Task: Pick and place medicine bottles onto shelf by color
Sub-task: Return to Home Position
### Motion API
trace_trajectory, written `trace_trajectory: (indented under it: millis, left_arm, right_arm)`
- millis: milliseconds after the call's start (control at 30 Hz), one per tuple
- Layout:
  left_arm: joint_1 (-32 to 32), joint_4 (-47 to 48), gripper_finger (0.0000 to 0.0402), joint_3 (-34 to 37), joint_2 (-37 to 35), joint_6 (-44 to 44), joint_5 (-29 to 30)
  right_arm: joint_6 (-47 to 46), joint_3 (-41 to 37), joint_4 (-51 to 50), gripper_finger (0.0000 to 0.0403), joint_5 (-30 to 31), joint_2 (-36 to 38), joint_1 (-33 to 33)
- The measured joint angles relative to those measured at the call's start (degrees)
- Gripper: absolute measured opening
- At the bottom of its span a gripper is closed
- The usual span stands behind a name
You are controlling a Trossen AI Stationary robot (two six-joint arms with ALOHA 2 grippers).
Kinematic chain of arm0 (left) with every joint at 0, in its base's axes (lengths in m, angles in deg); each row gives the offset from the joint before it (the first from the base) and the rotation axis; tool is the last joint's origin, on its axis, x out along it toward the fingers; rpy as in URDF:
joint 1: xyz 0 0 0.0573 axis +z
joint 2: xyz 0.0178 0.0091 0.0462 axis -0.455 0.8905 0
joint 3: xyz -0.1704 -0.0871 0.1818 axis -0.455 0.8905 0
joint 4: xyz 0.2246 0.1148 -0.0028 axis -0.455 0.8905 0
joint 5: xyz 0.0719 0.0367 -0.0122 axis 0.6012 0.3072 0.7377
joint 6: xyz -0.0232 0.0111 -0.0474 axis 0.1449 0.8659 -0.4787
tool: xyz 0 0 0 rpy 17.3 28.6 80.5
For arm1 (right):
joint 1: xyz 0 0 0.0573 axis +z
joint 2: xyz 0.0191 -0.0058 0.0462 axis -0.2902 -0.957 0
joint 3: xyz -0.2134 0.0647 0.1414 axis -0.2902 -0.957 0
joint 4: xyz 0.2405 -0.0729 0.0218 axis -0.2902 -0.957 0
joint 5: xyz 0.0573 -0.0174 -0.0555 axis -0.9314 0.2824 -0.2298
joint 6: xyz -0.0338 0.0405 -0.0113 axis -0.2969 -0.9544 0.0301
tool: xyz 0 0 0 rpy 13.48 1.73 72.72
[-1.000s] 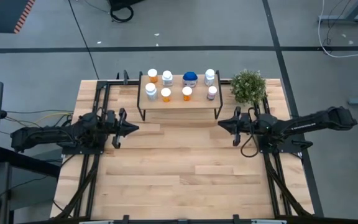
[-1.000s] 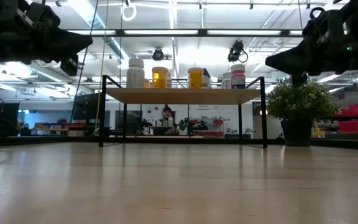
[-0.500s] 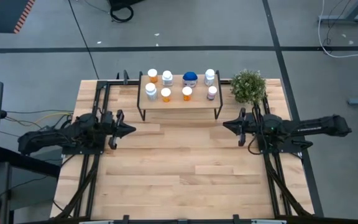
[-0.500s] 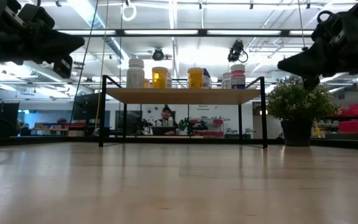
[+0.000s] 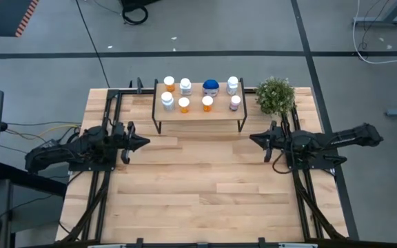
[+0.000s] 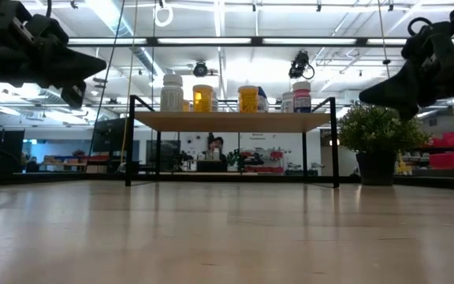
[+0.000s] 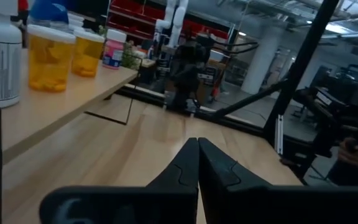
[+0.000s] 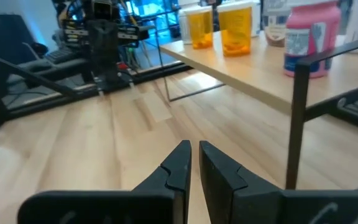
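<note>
The shelf (image 5: 198, 114) stands at the table's far middle on its black legs. Several medicine bottles stand on it. Among them are orange ones (image 5: 184, 105), white ones (image 5: 167, 101), a blue-topped one (image 5: 211, 87) and a pinkish one (image 5: 235, 102). My left gripper (image 5: 147, 142) hovers left of the shelf, shut and empty, pointing level toward the table's right. My right gripper (image 5: 252, 140) hovers right of the shelf, shut with nothing between its fingers, pointing toward the table's left. Both hang above the tabletop, away from the bottles.
A potted plant (image 5: 275, 95) stands at the table's far right, just beyond my right arm. Black frame rails (image 5: 102, 186) run along both sides of the table. The wooden tabletop (image 5: 205, 186) in front of the shelf is bare.
My right gripper has drawn back toward the table's right edge and sunk a little, staying shut. The bottles and the shelf have not moved.
</note>
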Motion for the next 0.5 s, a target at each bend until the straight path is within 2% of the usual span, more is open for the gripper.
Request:
trace_trajectory:
  millis: [233, 367, 500]
  left_arm:
    - [-0.02, 0.45, 0.0004, 0.00, 0.04, 1.27, 0.41]
    - [-0.02, 0.67, 0.0016, 0.00, 0.04, 1.22, -0.39]
    - [-0.02, 0.75, 0.0023, 0.00, 0.06, 0.17, -0.48]
  right_arm:
    - [4.33, 0.02, 1.39, 0.0039, 6.87, 1.21, 5.44]
    - [4.27, 0.02, 1.13, 0.0039, 8.75, 1.36, 8.41]
    - [4.04, 0.02, 0.05, 0.0039, 14.48, 1.36, 11.22]
